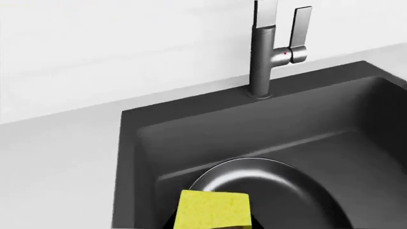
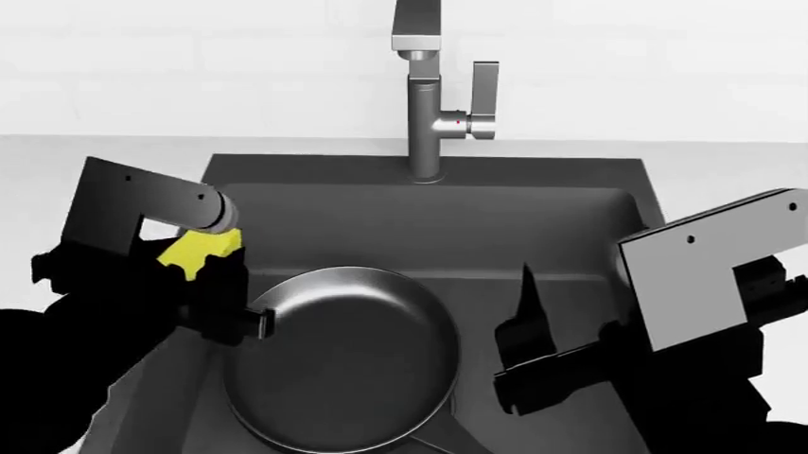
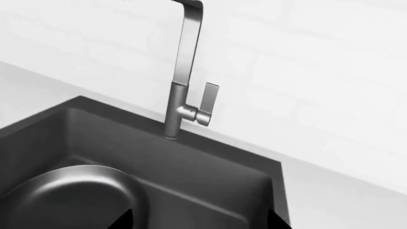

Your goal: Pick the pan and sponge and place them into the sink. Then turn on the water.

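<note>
The dark pan [image 2: 343, 359] lies inside the dark grey sink [image 2: 555, 222]; it also shows in the left wrist view [image 1: 286, 191] and the right wrist view [image 3: 70, 195]. My left gripper [image 2: 208, 260] is shut on the yellow sponge [image 2: 196, 248], held over the sink's left side above the pan's rim; the sponge fills the low edge of the left wrist view [image 1: 213, 210]. My right gripper [image 2: 524, 331] is open and empty over the sink's right part. The faucet [image 2: 427, 104] stands behind the basin with its lever [image 2: 483, 95] upright. No water runs.
Pale countertop [image 2: 76, 170] surrounds the sink, with a white tiled wall [image 2: 189, 57] behind. The sink's right rim [image 2: 646, 208] is close to my right arm.
</note>
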